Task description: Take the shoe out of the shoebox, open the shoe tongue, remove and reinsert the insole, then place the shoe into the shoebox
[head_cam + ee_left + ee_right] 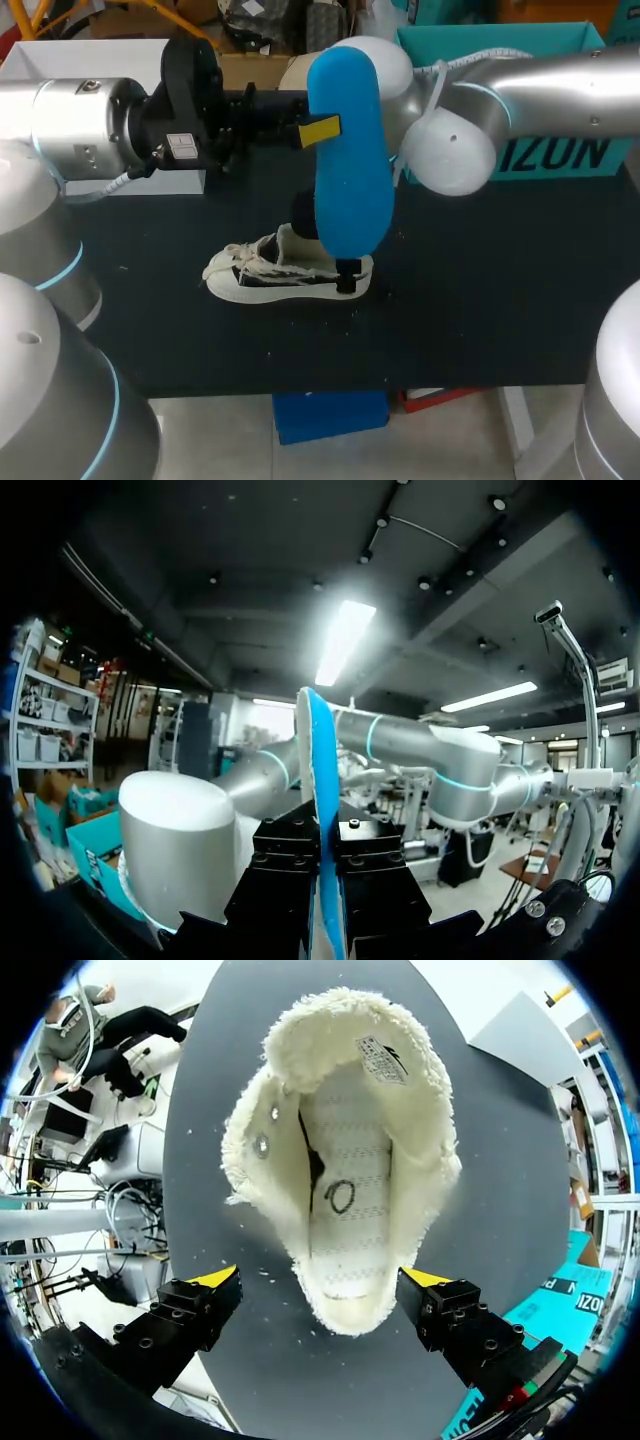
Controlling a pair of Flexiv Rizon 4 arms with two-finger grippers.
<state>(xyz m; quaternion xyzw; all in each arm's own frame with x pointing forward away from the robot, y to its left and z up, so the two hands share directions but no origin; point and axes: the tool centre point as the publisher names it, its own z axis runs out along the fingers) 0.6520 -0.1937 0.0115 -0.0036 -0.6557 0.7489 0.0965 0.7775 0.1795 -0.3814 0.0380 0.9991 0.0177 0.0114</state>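
Left end effector (328, 865) is clamped shut on the blue insole (350, 170), held upright in the air above the shoe (262, 280). The white shoe sits on the black counter (500, 300), opening up. Right end effector (320, 1280) is wide open over the heel opening, with a finger on either side and neither touching.

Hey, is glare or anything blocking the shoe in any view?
Head view: the blue insole in the left gripper hides part of the shoe at its heel. Left wrist view: a ceiling lamp glares behind the insole, no shoe. Right wrist view: evenly lit, shoe opening plain ahead of the open right gripper.
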